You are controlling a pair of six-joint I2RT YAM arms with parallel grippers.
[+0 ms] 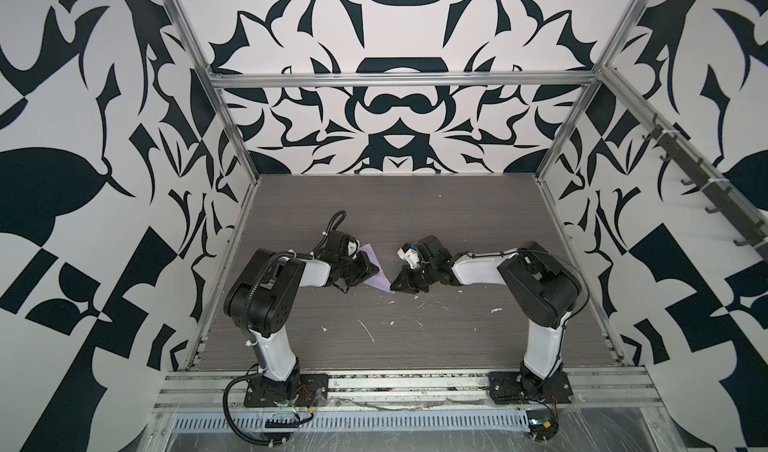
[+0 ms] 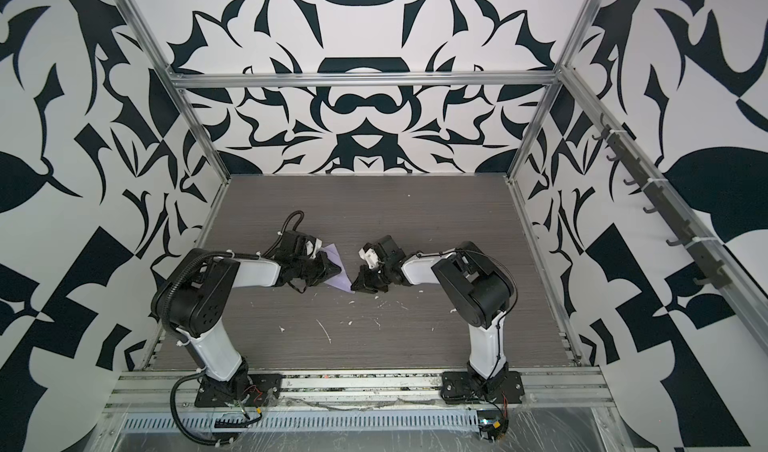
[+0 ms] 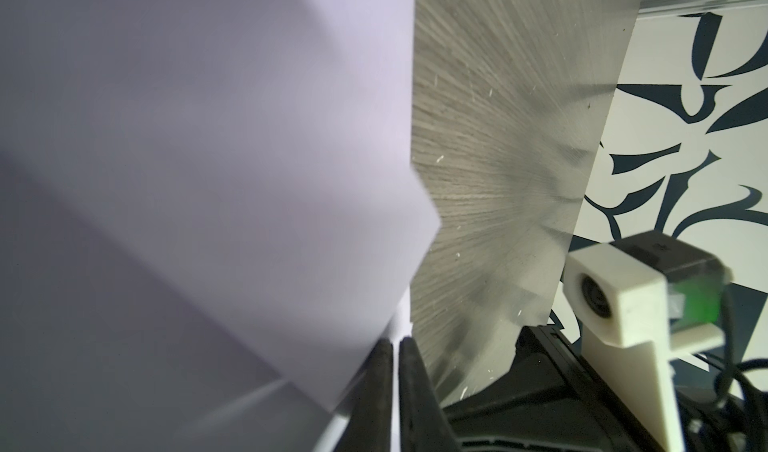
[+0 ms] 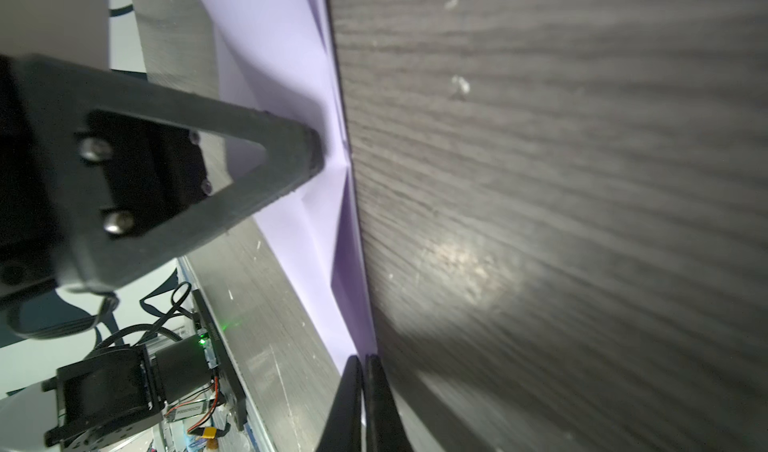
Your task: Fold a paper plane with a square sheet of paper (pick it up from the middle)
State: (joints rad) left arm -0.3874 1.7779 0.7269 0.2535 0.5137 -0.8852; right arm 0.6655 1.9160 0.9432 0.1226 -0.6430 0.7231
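The square sheet of paper shows as a slim lilac paper plane (image 1: 380,281) (image 2: 343,281), folded with lengthwise creases, held just above the table between the two arms. My left gripper (image 3: 397,341) is shut on one long edge of it near the middle, and the paper (image 3: 208,158) fills most of the left wrist view. My right gripper (image 4: 363,358) is shut on its narrow near end, from which the lilac folds (image 4: 291,96) run away. In both top views the left gripper (image 1: 374,267) (image 2: 338,269) and right gripper (image 1: 392,288) (image 2: 353,288) nearly meet at the plane.
Small white flecks (image 1: 368,331) lie scattered on the grey wood-grain table (image 1: 415,221) in front of the grippers. Aluminium frame posts and patterned walls close in the table on three sides. The right arm's wrist camera (image 3: 615,300) hangs close to the left gripper.
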